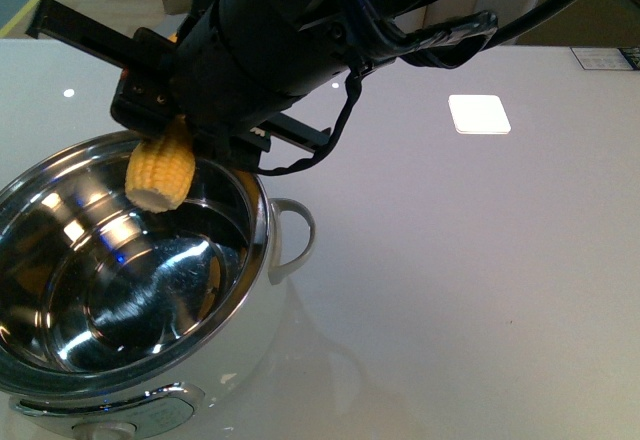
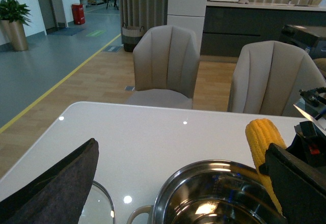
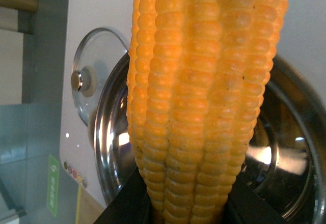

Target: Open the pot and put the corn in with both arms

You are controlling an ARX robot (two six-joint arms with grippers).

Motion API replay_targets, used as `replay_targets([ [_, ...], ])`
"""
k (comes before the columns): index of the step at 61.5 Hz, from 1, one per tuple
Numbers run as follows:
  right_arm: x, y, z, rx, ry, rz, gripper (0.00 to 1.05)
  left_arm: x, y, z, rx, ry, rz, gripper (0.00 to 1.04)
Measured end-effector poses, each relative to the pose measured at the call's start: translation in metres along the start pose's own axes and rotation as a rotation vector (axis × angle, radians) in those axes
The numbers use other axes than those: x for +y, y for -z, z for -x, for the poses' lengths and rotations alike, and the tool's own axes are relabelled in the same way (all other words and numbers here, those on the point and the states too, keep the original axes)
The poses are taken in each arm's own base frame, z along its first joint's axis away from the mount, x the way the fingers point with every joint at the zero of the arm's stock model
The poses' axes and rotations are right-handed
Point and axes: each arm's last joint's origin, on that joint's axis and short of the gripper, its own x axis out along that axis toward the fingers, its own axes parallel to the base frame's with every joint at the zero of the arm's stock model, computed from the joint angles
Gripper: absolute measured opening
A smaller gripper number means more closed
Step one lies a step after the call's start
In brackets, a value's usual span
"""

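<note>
The pot (image 1: 262, 260) stands open at the near left of the white table, its steel bowl empty. My right gripper (image 1: 172, 132) is shut on the corn (image 1: 160, 170) and holds it upright over the bowl's far rim, blunt end down. In the right wrist view the corn (image 3: 204, 96) fills the frame between black fingers (image 3: 122, 206), with the pot (image 3: 109, 147) below. In the left wrist view my left gripper (image 2: 178, 206) is open and empty, and the pot (image 2: 204, 183) and the corn (image 2: 262, 137) lie beyond it.
A glass lid (image 3: 94, 76) with a metal knob lies flat on the table beside the pot; its edge also shows in the left wrist view (image 2: 102, 206). Two beige chairs (image 2: 165, 61) stand past the table's far edge. A bright square patch (image 1: 479, 113) marks the tabletop.
</note>
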Motion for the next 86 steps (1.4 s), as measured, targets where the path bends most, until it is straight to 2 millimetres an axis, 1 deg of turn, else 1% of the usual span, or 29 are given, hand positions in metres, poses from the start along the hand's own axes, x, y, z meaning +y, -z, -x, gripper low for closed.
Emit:
replay_targets([
  [7,0.002,0.007,-0.002,0.024,-0.005,0.005,0.19,0.000,0.000,0.000,0.000,0.000,0.000,0.98],
  [21,-0.003,0.025,-0.005,0.102,0.006,0.025,0.19,0.000,0.000,0.000,0.000,0.000,0.000,0.98],
  [32,-0.005,0.031,-0.007,0.125,0.009,0.035,0.19,0.000,0.000,0.000,0.000,0.000,0.000,0.98],
  [43,-0.006,0.033,-0.008,0.130,0.008,0.034,0.19,0.000,0.000,0.000,0.000,0.000,0.000,0.98],
  [45,-0.006,0.033,-0.008,0.129,0.007,0.034,0.24,0.000,0.000,0.000,0.000,0.000,0.000,0.98],
  [47,-0.006,0.033,-0.008,0.130,0.004,0.034,0.32,0.000,0.000,0.000,0.000,0.000,0.000,0.98],
  [49,-0.006,0.033,-0.008,0.130,0.003,0.034,0.36,0.000,0.000,0.000,0.000,0.000,0.000,0.98],
  [56,-0.007,0.034,-0.008,0.133,0.000,0.029,0.56,0.000,0.000,0.000,0.000,0.000,0.000,0.98],
  [58,-0.008,0.034,-0.008,0.135,0.004,0.026,0.63,0.000,0.000,0.000,0.000,0.000,0.000,0.98],
  [61,-0.009,0.035,-0.007,0.136,0.005,0.023,0.70,0.000,0.000,0.000,0.000,0.000,0.000,0.98],
  [64,-0.010,0.036,-0.007,0.136,0.008,0.018,0.80,0.000,0.000,0.000,0.000,0.000,0.000,0.98],
  [65,-0.011,0.036,-0.006,0.136,0.008,0.017,0.82,0.000,0.000,0.000,0.000,0.000,0.000,0.98],
  [70,-0.012,0.035,-0.003,0.132,0.007,0.007,0.95,0.000,0.000,0.000,0.000,0.000,0.000,0.98],
  [72,-0.013,0.034,-0.002,0.126,0.005,0.002,0.97,0.000,0.000,0.000,0.000,0.000,0.000,0.98],
  [79,-0.015,0.029,0.007,0.089,-0.013,-0.021,0.96,0.000,0.000,0.000,0.000,0.000,0.000,0.98],
  [86,-0.023,0.017,0.025,0.007,-0.048,-0.069,0.96,0.000,0.000,0.000,0.000,0.000,0.000,0.98],
])
